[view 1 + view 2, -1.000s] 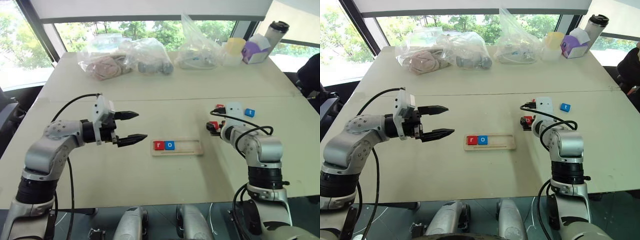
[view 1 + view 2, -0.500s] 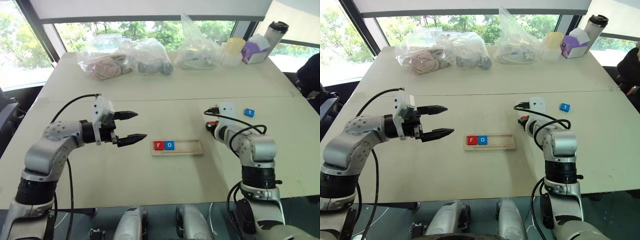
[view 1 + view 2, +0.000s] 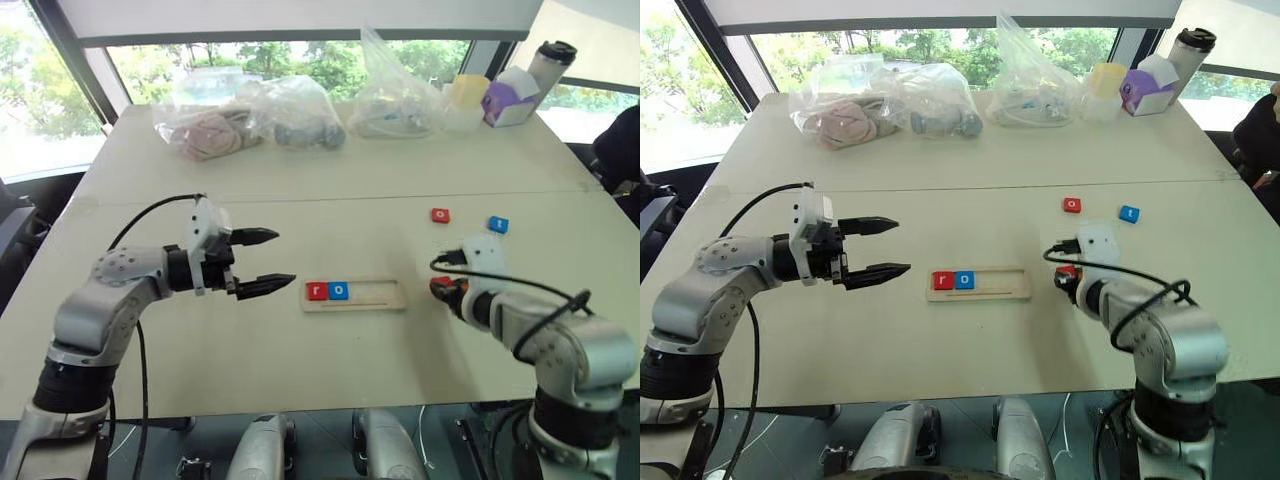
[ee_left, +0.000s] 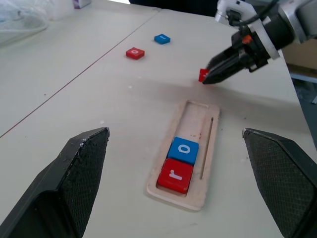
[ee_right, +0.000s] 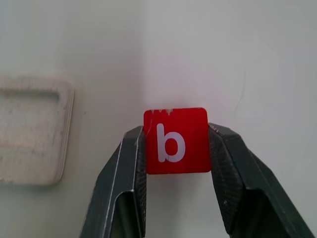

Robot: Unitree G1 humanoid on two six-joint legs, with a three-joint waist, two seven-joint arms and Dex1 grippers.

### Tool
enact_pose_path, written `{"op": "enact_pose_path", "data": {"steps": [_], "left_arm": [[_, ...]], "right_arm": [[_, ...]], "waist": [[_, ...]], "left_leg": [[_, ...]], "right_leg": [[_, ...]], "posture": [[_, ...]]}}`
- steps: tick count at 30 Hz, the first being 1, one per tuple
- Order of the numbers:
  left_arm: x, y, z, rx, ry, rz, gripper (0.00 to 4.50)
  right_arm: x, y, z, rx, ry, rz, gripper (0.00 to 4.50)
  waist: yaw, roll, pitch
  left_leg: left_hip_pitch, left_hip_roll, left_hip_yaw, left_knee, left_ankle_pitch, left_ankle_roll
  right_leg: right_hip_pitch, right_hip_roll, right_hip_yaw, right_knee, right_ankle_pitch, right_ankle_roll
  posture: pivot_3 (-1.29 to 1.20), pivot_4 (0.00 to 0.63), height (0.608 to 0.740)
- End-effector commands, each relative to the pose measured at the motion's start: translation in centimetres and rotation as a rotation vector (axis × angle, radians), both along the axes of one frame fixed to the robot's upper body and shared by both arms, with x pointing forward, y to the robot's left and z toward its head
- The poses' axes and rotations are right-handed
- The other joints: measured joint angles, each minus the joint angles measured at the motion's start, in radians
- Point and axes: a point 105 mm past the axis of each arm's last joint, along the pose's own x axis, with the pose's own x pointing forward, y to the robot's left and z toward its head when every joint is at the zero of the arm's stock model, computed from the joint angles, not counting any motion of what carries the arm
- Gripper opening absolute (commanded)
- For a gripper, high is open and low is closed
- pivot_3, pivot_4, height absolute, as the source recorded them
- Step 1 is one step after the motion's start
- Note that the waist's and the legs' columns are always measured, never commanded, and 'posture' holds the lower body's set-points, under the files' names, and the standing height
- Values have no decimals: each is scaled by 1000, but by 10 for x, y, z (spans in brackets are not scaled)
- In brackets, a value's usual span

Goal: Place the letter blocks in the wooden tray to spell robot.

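Observation:
The wooden tray (image 3: 385, 295) lies mid-table with a red "r" block (image 3: 318, 291) and a blue "o" block (image 3: 339, 290) at its left end. My right gripper (image 5: 174, 141) is shut on a red "b" block (image 5: 176, 140), held just above the table to the right of the tray's right end (image 5: 34, 131). A red "o" block (image 3: 440, 215) and a blue "t" block (image 3: 498, 224) lie farther back on the right. My left gripper (image 3: 270, 261) hovers open to the left of the tray, pointing toward it, with nothing between its fingers.
Clear plastic bags (image 3: 250, 115) with contents, a yellow cup (image 3: 468, 95), a purple-and-white box (image 3: 512, 97) and a tumbler (image 3: 552, 62) stand along the far edge. A seam (image 3: 330, 197) crosses the table between them and the tray.
My right gripper closed on the red "b" block and drew it back toward me, away from the red "o" and blue "t" blocks. The left arm stayed still.

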Motion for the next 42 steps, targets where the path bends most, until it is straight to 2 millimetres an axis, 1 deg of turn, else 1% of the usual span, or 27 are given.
{"op": "enact_pose_path", "data": {"steps": [1,7,13,14,15,17,19,20,23,25,26,28,29,31,32,35,36,37,39,41,42], "left_arm": [[-1,-2,6,-2,-40,-17,4500],[1,-3,6,4,-48,-21,4500],[1,-4,6,3,-55,-23,4500],[1,-4,6,4,-56,-24,4500],[1,-5,6,5,-57,-24,4500],[1,-5,5,5,-58,-24,4500],[0,-5,5,5,-58,-24,4500],[0,-6,5,5,-58,-23,4500],[0,-6,5,3,-57,-22,4500],[1,-6,5,4,-57,-23,4500],[1,-7,5,5,-58,-24,4500],[3,-7,5,5,-61,-24,4500],[4,-7,6,3,-65,-23,4500],[5,-7,6,0,-72,-21,4500],[5,-8,7,-1,-75,-19,4500],[5,-9,7,-1,-82,-18,4500],[5,-9,6,-1,-83,-17,4500],[5,-9,6,-1,-84,-16,4500],[5,-9,7,3,-92,-14,4500],[4,-9,7,4,-95,-12,4500],[4,-8,7,6,-96,-11,4500]], "right_arm": [[-3,-9,6,-14,-40,-86,1171],[-3,-8,3,12,-29,-119,1171],[2,-8,6,30,-32,-137,1171],[2,-8,7,28,-35,-138,2193],[3,-8,8,29,-36,-140,2575],[4,-9,10,22,-37,-135,3605],[6,-9,12,20,-40,-120,4452],[6,-9,14,22,-41,-103,4452],[11,-4,29,9,-61,13,4452],[12,6,50,-1,-65,215,4452],[10,12,63,-15,-60,331,4452],[1,15,78,-38,-14,487,4452],[-4,13,85,-51,-5,557,4452],[-12,7,93,-59,29,667,4452],[-15,2,94,-92,30,731,4452],[-29,-19,75,-253,96,1013,4452],[-32,-26,68,-283,123,1081,4452],[-34,-30,64,-299,134,1122,4452],[-30,-44,50,-343,158,1176,4452],[-27,-49,44,-349,151,1220,4452],[-21,-50,43,-356,129,1220,4452]], "waist": [[0,0,0],[1,0,0],[1,0,0],[1,0,0],[1,0,0],[1,0,0],[1,0,0],[1,0,0],[1,1,1],[1,2,1],[0,2,2],[1,1,1],[2,0,1],[9,0,1],[10,0,1],[12,0,1],[9,0,1],[4,0,1],[-2,0,2],[-1,0,2],[1,0,2]], "left_leg": [[0,0,0,0,0,0],[0,0,0,0,0,0],[0,0,0,0,0,0],[0,0,0,0,0,0],[0,0,0,0,0,0],[0,0,0,0,0,0],[0,0,0,0,0,0],[0,0,0,0,0,0],[-1,0,0,0,0,0],[-1,0,1,0,0,0],[-1,0,1,0,0,0],[-1,0,1,0,0,0],[0,0,0,-1,0,0],[-1,2,-1,-1,0,0],[-1,2,-3,-1,0,1],[-1,1,-1,-1,-2,2],[-1,1,0,-1,-2,2],[-1,1,1,0,-2,2],[0,1,4,1,-2,2],[1,1,4,1,-2,2],[1,1,4,1,-1,2]], "right_leg": [[0,0,0,0,0,0],[0,0,0,0,0,0],[0,0,0,-1,0,-1],[0,0,0,-1,0,-1],[0,0,0,-1,0,-1],[0,0,0,-1,0,-1],[0,0,0,-1,0,-1],[0,0,0,-1,0,-1],[0,0,0,-1,0,-1],[0,0,1,-1,0,-1],[0,0,1,-2,0,-1],[0,0,1,-2,-1,-1],[0,1,1,-3,-1,0],[0,3,0,-4,-1,0],[1,3,-1,-4,-2,1],[1,3,0,-5,-3,3],[2,3,0,-6,-3,3],[1,3,1,-6,-3,4],[1,2,2,-5,-2,4],[2,2,3,-4,-2,3],[2,2,3,-4,-2,3]], "posture": [[0,150,740],[0,150,740],[0,150,740],[0,150,740],[0,150,740],[0,150,740],[0,150,740],[0,150,740],[0,150,740],[0,150,740],[0,150,740],[0,150,740],[0,150,740],[0,150,740],[0,150,740],[0,150,740],[0,150,740],[0,150,740],[0,150,740],[0,150,740],[0,150,740]]}}
